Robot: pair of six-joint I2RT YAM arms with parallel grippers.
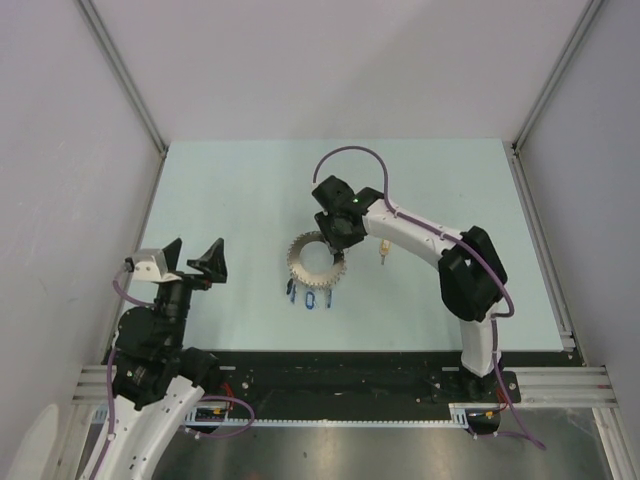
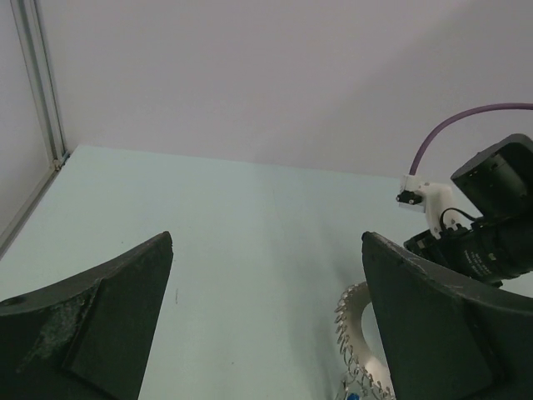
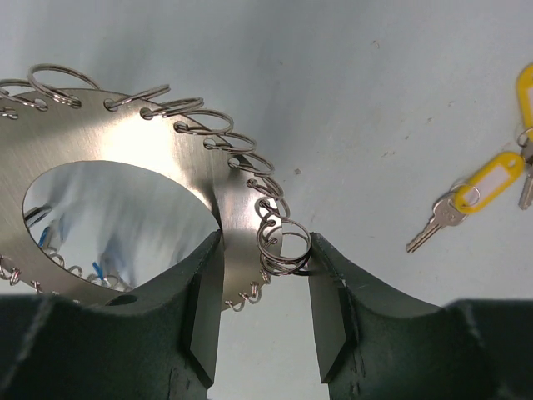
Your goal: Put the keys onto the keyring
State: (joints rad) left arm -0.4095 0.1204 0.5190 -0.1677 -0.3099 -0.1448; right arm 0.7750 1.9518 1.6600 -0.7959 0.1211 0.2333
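Top view: the keyring (image 1: 316, 262), a flat grey disc with a wide hole and a fringe of small split rings, is held up off the pale table (image 1: 230, 190) just left of frame centre. The right gripper (image 1: 334, 252) reaches it from the upper right. In the right wrist view, the right gripper (image 3: 266, 292) pinches the keyring (image 3: 166, 158) across its band: one finger (image 3: 196, 308) sits inside the hole against the inner edge, and the other meets a split ring at the outer rim. The blue-headed keys (image 1: 308, 296) hang in a short row from the keyring's lower edge. The yellow-tagged keys (image 3: 470, 196) lie at the right of the wrist frame, apart from the disc. The left gripper (image 1: 190, 262), at the lower left, hangs with jaws spread wide and holds nothing. In its wrist view the keyring (image 2: 354, 321) shows at the lower right.
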